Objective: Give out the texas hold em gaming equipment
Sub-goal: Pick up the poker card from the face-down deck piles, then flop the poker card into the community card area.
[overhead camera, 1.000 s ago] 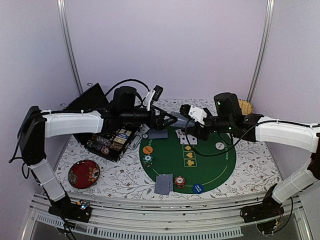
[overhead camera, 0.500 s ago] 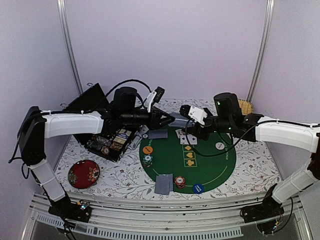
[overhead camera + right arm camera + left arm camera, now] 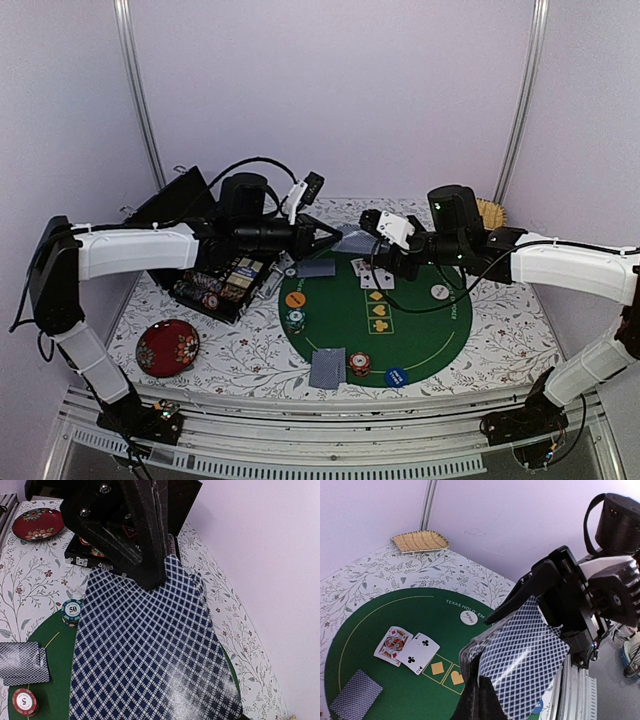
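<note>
Over the far edge of the green mat [image 3: 400, 325] the two arms meet in mid-air. The right tool [image 3: 368, 240] grasps a bundle of blue-backed cards [image 3: 150, 650], raised above the counter [image 3: 500, 330]. The left tool [image 3: 149, 572] is clenched on the far edge of those same cards, its black fingers pinched tight. I cannot tell whether it has one card or several.

Down on the mat lie two face-up cards [image 3: 407, 647], a face-down pair near the front [image 3: 327, 367] and another at the back [image 3: 316, 268]. A green chip stack [image 3: 295, 320] sits just below the orange disc [image 3: 295, 299]. A red chip stack [image 3: 360, 363] sits near the blue disc [image 3: 396, 377], and the white disc [image 3: 440, 292] is off to the right.
</note>
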`<state>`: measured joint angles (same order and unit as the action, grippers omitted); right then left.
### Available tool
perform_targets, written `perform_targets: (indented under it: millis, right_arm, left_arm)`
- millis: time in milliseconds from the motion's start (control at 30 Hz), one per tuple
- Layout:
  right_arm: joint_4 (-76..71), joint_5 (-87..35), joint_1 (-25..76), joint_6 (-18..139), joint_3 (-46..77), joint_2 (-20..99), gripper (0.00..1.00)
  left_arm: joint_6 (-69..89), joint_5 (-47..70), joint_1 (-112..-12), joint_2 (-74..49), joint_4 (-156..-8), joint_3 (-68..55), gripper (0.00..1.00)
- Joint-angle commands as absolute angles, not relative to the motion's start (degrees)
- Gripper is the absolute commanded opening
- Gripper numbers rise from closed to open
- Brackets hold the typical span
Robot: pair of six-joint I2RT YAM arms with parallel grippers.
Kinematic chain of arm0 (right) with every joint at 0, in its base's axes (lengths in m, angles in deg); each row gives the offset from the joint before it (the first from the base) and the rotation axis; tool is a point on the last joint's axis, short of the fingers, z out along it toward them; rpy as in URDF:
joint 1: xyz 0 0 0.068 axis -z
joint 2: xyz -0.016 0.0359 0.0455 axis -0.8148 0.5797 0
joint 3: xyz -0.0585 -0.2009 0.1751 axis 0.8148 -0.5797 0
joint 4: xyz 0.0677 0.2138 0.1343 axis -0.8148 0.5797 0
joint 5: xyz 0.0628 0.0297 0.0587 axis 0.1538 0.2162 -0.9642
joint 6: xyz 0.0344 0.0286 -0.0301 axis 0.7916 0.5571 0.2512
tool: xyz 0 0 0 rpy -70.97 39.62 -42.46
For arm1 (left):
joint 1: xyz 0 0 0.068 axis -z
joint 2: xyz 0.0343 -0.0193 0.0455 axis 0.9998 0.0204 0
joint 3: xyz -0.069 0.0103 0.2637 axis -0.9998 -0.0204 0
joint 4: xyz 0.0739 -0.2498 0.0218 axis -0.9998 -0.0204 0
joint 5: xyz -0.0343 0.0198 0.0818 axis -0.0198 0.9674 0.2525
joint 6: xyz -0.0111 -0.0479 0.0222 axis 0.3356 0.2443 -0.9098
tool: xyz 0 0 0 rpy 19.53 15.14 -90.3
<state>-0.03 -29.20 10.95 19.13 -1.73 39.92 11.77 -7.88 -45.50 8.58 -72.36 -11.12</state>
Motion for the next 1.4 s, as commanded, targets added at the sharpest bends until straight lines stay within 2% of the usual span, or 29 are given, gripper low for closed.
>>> perform_targets:
  millis: [0, 167, 400, 567, 700, 733, 933, 1100, 1367]
  right_arm:
    - [-2.42, -30.20, 11.60, 19.56, -1.12, 38.22, 0.47]
    - [-2.81, -31.45, 13.51, 20.42, -1.92, 37.74, 0.47]
    - [-4.61, -33.83, 18.16, 22.00, -3.64, 36.75, 0.46]
    - [-4.60, -32.08, 21.78, 23.81, -4.23, 35.79, 0.46]
    - [-4.48, -30.91, 23.13, 23.98, -4.75, 33.90, 0.46]
    - [-4.19, -30.89, 23.66, 24.26, -4.94, 32.75, 0.46]
    - [-3.07, -31.06, 24.29, 24.49, -5.60, 30.71, 0.46]
    - [-2.34, -31.77, 24.33, 24.52, -5.96, 29.36, 0.46]
    - [-2.24, -31.97, 24.42, 24.65, -6.10, 28.50, 0.46]
  left_arm:
    - [11.17, -8.36, -45.78, 6.29, -72.19, -12.24, 0.00]
    - [9.47, -7.70, -46.08, 2.43, -70.31, -14.44, 0.00]
    - [4.29, -8.76, -47.89, -5.17, -57.72, -22.14, 0.00]
    - [-18.33, 2.07, -48.07, -5.38, -53.78, -29.99, 0.00]
    - [-34.46, 3.35, -45.97, 2.14, -40.36, -36.13, 0.00]
    - [-41.70, 5.26, -44.75, 11.07, -36.90, -33.42, 0.00]
    - [-55.37, 8.69, -40.64, 28.46, -23.13, -26.55, 0.00]
    - [-65.16, 8.76, -38.06, 38.40, -21.76, -21.02, 0.00]
    - [-71.33, 6.10, -35.47, 43.83, -27.97, -16.85, 0.00]
